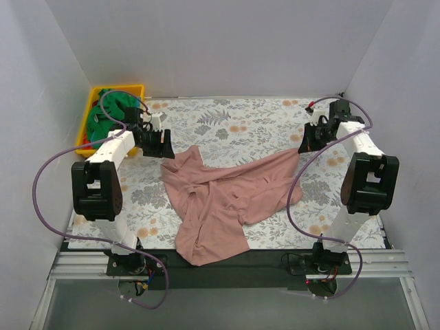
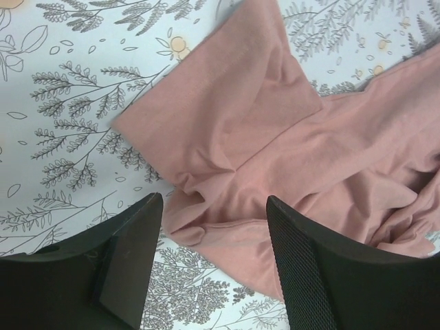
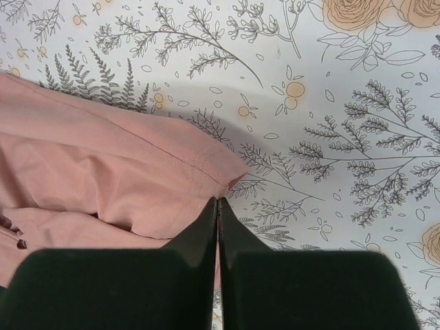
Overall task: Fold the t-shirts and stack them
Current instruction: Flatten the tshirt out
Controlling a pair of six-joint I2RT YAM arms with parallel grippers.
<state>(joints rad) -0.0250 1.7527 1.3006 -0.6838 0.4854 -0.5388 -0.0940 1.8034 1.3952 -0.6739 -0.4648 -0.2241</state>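
floral table cover (image 1: 227,117) fills the white-walled booth. at far left a yellow bin (image 1: 93,96) holds a bunched green shirt (image 1: 113,110). the left gripper (image 2: 214,206) hovers, jaws apart, over the left corner of the pink t-shirt (image 1: 227,199), which lies crumpled mid-table. the right gripper (image 3: 218,201) appears pinched onto its right hem corner. nothing is folded or stacked yet.
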